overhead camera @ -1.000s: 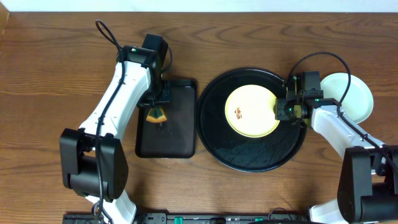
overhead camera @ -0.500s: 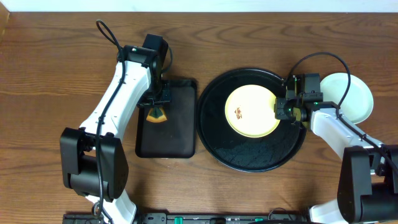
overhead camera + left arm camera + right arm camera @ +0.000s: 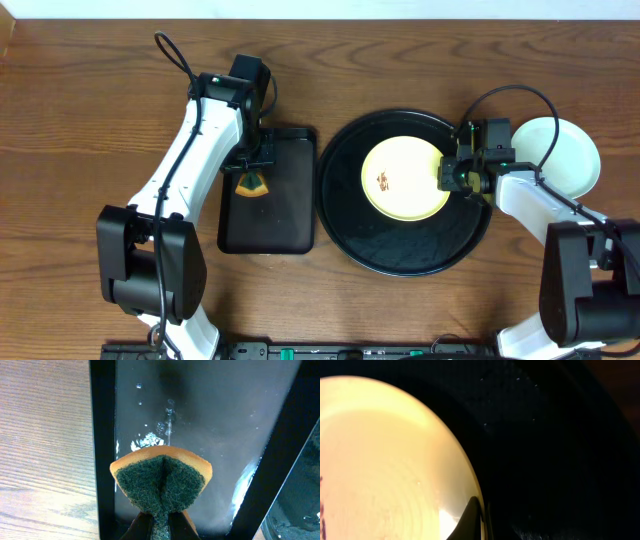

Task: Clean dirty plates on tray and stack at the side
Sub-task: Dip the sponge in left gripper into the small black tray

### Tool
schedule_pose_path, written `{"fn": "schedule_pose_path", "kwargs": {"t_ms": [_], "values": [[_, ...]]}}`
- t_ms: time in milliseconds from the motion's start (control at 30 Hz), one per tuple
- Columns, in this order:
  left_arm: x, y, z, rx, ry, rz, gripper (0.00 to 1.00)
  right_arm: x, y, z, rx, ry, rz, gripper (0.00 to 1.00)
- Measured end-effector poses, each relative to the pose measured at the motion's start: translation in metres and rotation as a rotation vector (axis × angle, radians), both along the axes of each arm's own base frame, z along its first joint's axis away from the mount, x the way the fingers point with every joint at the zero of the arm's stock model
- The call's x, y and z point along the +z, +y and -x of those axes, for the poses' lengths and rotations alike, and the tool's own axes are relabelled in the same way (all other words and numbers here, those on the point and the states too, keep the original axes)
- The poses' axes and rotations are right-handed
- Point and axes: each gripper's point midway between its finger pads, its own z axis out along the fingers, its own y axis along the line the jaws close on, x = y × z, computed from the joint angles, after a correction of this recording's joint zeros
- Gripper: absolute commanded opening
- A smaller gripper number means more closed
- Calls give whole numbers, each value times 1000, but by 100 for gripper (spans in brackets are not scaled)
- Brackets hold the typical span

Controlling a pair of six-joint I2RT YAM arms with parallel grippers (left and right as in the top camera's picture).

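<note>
A pale yellow plate [image 3: 403, 178] with a small brown smear [image 3: 383, 182] lies in the large round black tray [image 3: 400, 255]. My right gripper [image 3: 452, 174] is shut on the plate's right rim; in the right wrist view one finger [image 3: 471, 519] lies inside the rim of the plate [image 3: 385, 465], which rests on the tray [image 3: 555, 450]. A pale mint plate [image 3: 565, 155] sits on the table right of the tray; I cannot tell whether another lies under it. My left gripper [image 3: 250, 172] is shut on a green and orange sponge [image 3: 161, 479], just above the wet rectangular tray.
The smaller rectangular black tray [image 3: 280, 225] stands left of the round tray, almost touching it, with water on its floor [image 3: 210, 420]. Bare wooden table [image 3: 90, 120] lies to the far left and along the back edge.
My right gripper has closed on the yellow plate's rim. The plate and the left arm with the sponge have stayed where they were.
</note>
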Motion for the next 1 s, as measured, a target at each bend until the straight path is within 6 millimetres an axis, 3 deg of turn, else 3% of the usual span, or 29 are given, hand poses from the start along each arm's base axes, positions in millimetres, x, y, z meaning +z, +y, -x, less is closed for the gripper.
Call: {"fn": "schedule_pose_path", "kwargs": {"t_ms": [300, 500, 667, 933, 1000], "values": [[0, 0, 0, 0, -1, 0, 12, 3, -3, 39, -141, 160, -41, 2], [0, 0, -1, 1, -4, 1, 12, 5, -4, 31, -151, 127, -43, 36], [0, -1, -4, 1, -16, 4, 11, 11, -3, 16, -112, 55, -34, 37], [0, -1, -5, 1, -22, 5, 11, 12, -3, 13, -91, 39, -23, 36], [0, -2, -5, -1, -22, 5, 11, 12, -3, 11, -88, 33, -22, 29]]}}
